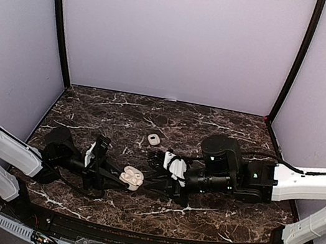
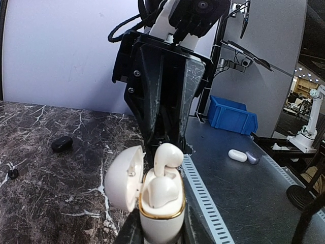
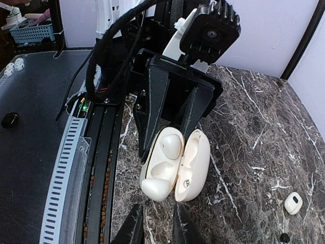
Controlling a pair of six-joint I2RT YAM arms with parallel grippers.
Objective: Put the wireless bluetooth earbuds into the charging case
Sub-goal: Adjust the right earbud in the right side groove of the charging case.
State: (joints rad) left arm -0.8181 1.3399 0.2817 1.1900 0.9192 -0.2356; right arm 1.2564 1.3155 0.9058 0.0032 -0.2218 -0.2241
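Two robot arms meet over a dark marble tabletop, an open white charging case held between them.

The jaws of the left arm (image 1: 12,155) are clamped on the lower body of the charging case (image 2: 161,213). They hold it near the front of the tabletop (image 1: 225,130) with its opening upward and its lid (image 2: 124,178) swung out to one side. One white earbud (image 2: 167,156) stands up out of the case's tray (whether it is fully seated cannot be told). The right arm (image 1: 316,184) points at the case from the opposite side. Its jaws are slightly apart with nothing between them, their tips just short of the case. Farther back on the tabletop lies a small white rounded-square object, well apart from the case. A small black roundish object (image 2: 62,144) also rests on the marble, off to one side.
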